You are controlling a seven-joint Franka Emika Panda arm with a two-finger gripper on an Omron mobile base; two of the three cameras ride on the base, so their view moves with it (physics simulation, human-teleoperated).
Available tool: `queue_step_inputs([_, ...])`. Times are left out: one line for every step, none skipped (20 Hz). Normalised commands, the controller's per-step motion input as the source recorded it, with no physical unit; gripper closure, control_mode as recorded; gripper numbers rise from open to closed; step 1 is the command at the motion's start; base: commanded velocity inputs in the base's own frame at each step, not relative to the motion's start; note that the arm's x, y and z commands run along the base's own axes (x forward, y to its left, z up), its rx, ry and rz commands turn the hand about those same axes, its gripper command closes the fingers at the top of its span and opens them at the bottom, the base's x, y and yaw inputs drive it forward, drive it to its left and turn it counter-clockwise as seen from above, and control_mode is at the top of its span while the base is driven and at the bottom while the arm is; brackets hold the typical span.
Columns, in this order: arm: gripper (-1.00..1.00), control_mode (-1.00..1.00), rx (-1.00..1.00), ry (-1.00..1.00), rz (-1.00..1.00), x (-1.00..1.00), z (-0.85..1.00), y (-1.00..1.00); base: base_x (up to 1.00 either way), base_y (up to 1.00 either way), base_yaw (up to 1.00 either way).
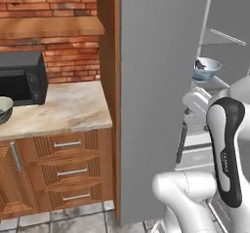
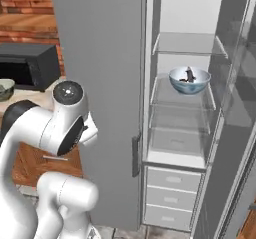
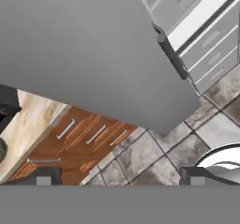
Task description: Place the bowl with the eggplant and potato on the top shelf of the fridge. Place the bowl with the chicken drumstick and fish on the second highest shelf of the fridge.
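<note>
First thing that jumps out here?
The tall plain grey fridge stands open, its door filling mid-frame. A pale blue bowl with dark food sits on the second-highest glass shelf; the top shelf is bare. An olive-grey bowl waits on the marble counter by the black microwave.

Claw [image 3: 117, 176] empty (fingers wide apart)

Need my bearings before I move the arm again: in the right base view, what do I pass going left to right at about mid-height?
Olive-grey bowl at the left edge → black microwave → robot arm → grey fridge door → blue bowl on a fridge shelf.
</note>
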Motion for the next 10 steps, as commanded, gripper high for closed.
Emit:
queue_step_inputs([-1.00, 1.00, 0.00, 0.00, 0.00, 0.00, 0.00, 0.00, 0.03, 1.00, 0.44])
queue_step_inputs([-1.00, 1.00, 0.00, 0.00, 0.00, 0.00, 0.00, 0.00, 0.23, 1.00, 0.43])
queue_step_inputs([-1.00, 1.00, 0.00, 0.00, 0.00, 0.00, 0.00, 0.00, 0.43, 1.00, 0.40])
queue_step_inputs([-1.00, 1.00, 0.00, 0.00, 0.00, 0.00, 0.00, 0.00, 0.64, 1.00, 0.37])
queue_step_inputs([-1.00, 1.00, 0.00, 0.00, 0.00, 0.00, 0.00, 0.00, 0.91, 1.00, 0.34])
queue_step_inputs([-1.00, 1.00, 0.00, 0.00, 0.00, 0.00, 0.00, 0.00, 1.00, 1.00, 0.25])
queue_step_inputs([-1.00, 1.00, 0.00, 0.00, 0.00, 0.00, 0.00, 0.00, 1.00, 1.00, 0.16])
queue_step_inputs([-1.00, 1.00, 0.00, 0.00, 0.00, 0.00, 0.00, 0.00, 1.00, 1.00, 0.10])
queue_step_inputs([-1.00, 1.00, 0.00, 0.00, 0.00, 0.00, 0.00, 0.00, 1.00, 1.00, 0.06])
queue_step_inputs([-1.00, 1.00, 0.00, 0.00, 0.00, 0.00, 0.00, 0.00, 1.00, 1.00, 0.03])
